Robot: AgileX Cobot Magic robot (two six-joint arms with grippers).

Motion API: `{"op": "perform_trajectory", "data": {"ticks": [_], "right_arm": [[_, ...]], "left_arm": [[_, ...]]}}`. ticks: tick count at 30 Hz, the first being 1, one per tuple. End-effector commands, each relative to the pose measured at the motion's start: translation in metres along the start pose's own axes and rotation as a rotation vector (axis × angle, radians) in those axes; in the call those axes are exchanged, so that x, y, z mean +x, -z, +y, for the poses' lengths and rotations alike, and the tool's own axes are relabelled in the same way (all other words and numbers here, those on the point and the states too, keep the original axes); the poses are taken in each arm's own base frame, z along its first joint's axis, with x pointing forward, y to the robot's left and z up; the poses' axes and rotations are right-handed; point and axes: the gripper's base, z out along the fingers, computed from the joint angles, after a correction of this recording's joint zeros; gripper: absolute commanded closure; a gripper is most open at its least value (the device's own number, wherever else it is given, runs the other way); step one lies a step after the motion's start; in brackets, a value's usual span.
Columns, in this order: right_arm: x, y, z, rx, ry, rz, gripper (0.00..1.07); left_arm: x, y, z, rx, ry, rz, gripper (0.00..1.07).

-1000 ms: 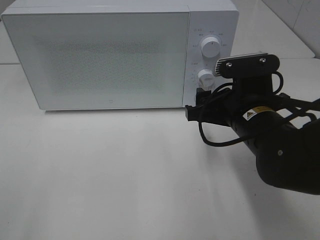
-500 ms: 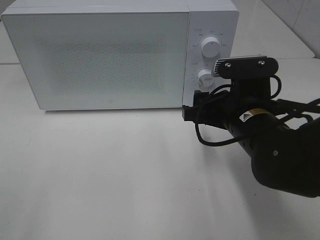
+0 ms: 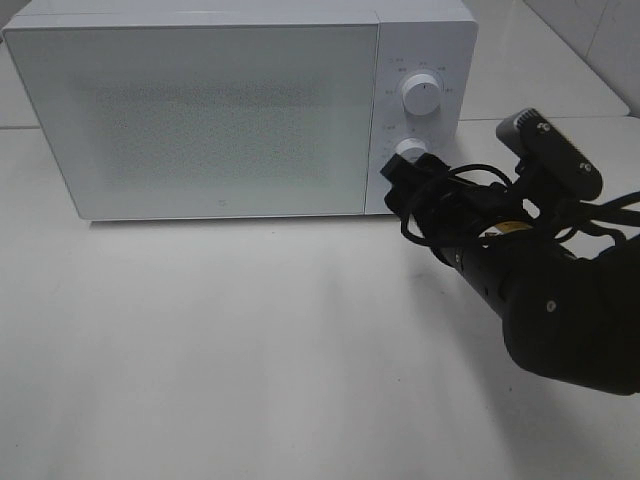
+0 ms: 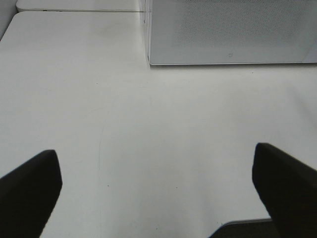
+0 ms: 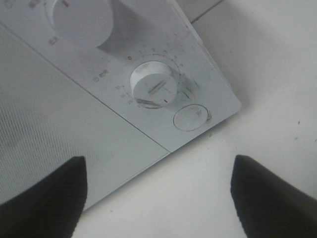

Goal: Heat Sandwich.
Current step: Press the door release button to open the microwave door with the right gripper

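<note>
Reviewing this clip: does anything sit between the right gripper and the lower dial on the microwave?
Nothing visible does. The right gripper has its jaws open and faces the lower dial on the microwave with only clear space between them. The sandwich is not visible.

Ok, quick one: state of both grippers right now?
Left gripper: open, holding nothing, over bare table.
Right gripper: open, holding nothing, facing the microwave's lower dial.

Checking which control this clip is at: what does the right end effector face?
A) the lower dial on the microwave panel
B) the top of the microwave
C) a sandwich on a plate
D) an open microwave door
A: the right end effector, jaws spread, frames the lower dial of the closed microwave; no sandwich is visible.
</note>
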Motion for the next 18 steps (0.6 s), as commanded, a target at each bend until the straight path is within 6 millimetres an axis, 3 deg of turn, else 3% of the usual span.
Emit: {"op": "perform_trajectory", "data": {"ticks": [1,10,13,18], "right_arm": [[0.0008,-0.0001,0.0017,-0.001,-0.229,0.011,0.34],[0.0008,-0.0001,0.0017,0.001,-0.614,0.011,0.49],[0.0008,-0.0001,0.0017,0.002,-0.745,0.011,0.60],[0.0007,-0.0001,0.0016,0.002,-0.809,0.010,0.76]], "left_arm": [[-0.0001,-0.0004,-0.0006,0.004,0.008,-0.013,0.09],[-0.0001,-0.0004,-0.0006,0.004,0.008,-0.013,0.09],[-0.0001,-0.0004,-0.0006,0.004,0.008,-0.013,0.09],[-0.0001,-0.0004,-0.0006,0.004,0.008,-0.013,0.09]]}}
